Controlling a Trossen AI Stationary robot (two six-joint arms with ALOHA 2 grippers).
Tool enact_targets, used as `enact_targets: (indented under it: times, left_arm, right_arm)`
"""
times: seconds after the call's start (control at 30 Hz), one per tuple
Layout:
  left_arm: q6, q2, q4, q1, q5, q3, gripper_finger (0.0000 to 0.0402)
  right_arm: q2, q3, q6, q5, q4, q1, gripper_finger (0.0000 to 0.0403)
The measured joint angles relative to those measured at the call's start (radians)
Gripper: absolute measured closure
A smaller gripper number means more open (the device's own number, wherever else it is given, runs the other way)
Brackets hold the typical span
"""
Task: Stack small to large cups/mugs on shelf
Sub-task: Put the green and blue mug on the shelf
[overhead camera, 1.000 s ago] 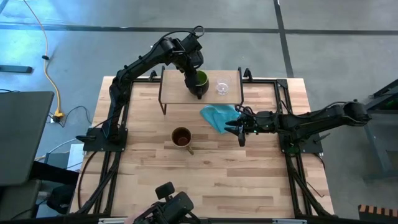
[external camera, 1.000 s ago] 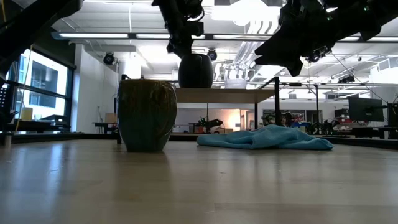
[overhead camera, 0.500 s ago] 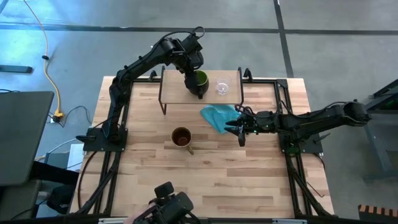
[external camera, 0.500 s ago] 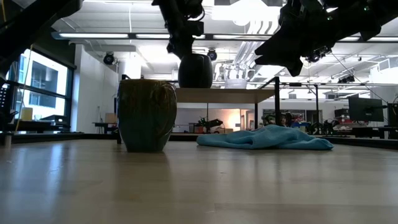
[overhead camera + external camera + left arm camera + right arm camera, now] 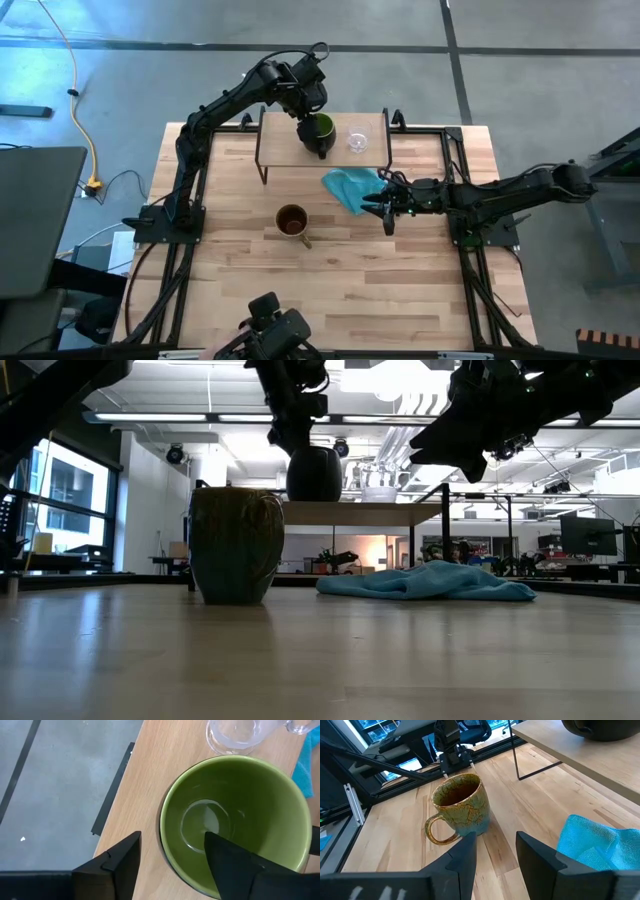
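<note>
The dark mug with green inside [image 5: 319, 131] [image 5: 235, 820] stands on its base on the shelf [image 5: 285, 147] [image 5: 345, 512], left of the small clear glass cup [image 5: 357, 138] [image 5: 235, 732]. My left gripper [image 5: 307, 127] [image 5: 170, 857] is open over the mug's rim, one finger inside the mug and one outside its wall, with a gap on each side. The tan-brown handled mug [image 5: 292, 220] [image 5: 460, 807] stands upright on the table. My right gripper [image 5: 387, 207] [image 5: 492, 857] hangs open above the table beside the cloth, pointing toward that mug.
A crumpled blue cloth [image 5: 348, 187] [image 5: 430, 580] lies on the table between the shelf and my right gripper. A dark camera mount [image 5: 275, 335] sits at the table's near edge. Bare wood spreads across the near half of the table [image 5: 380, 290].
</note>
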Motion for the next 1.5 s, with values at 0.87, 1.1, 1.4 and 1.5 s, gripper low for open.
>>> enact_targets:
  times: [0.87,1.1,1.4,1.5]
  left_arm:
    - [0.101,-0.002,-0.027,0.000,-0.050,0.000,0.0202]
    - [0.083,-0.002,-0.023,0.000,-0.024,0.000,0.0202]
    - [0.067,-0.002,-0.003,0.000,-0.008,0.000,0.0202]
    - [0.067,-0.004,0.011,0.000,-0.007,0.000,0.0202]
  right_arm:
    - [0.000,0.000,0.000,0.000,0.000,0.000,0.0275]
    - [0.000,0.000,0.000,0.000,0.000,0.000,0.0275]
    - [0.000,0.000,0.000,0.000,0.000,0.000,0.0275]
    - [0.000,0.000,0.000,0.000,0.000,0.000,0.0275]
